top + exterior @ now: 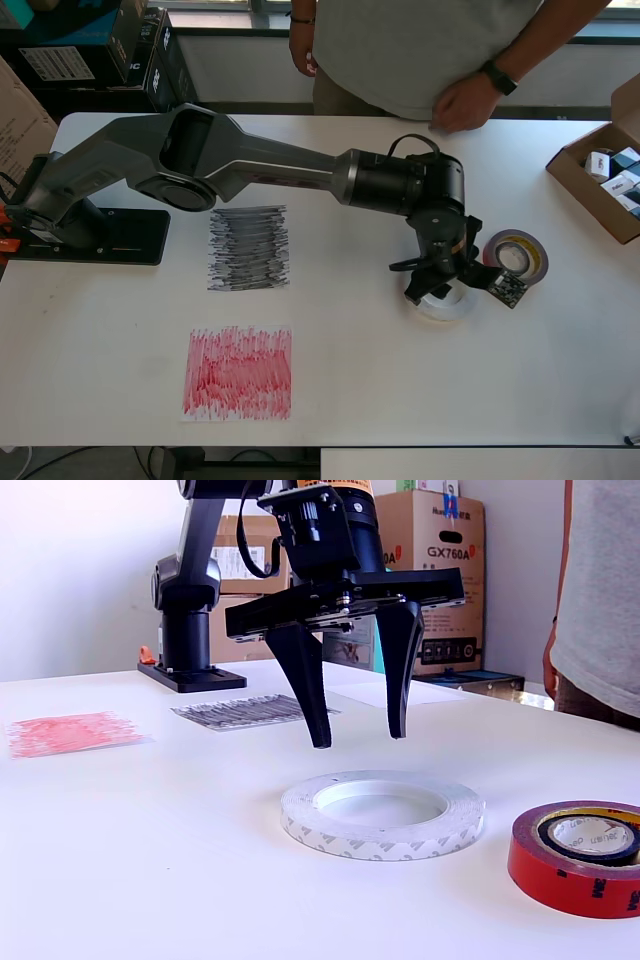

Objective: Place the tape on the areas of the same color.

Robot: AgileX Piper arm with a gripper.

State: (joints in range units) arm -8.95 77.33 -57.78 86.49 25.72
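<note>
A wide flat white tape ring [380,815] lies on the white table; it also shows in the overhead view [445,307]. My gripper [360,737] hangs open just above it, black fingertips [320,735] apart and clear of the ring, holding nothing; from overhead the gripper [437,285] covers part of the ring. To the right lies the red-brown roll [560,885], also seen from overhead [517,255], with the small dark roll [585,859] sitting in its hole. The black scribbled sheet [249,248] and the red scribbled sheet [238,372] lie to the overhead view's left. A plain white sheet [440,693] lies behind the gripper.
A person [430,50] stands at the table's far edge with a hand [465,105] on it. An open cardboard box [600,180] of small items sits at the overhead view's right edge. The arm's base [90,235] is at its left. Cardboard boxes [440,550] stand behind.
</note>
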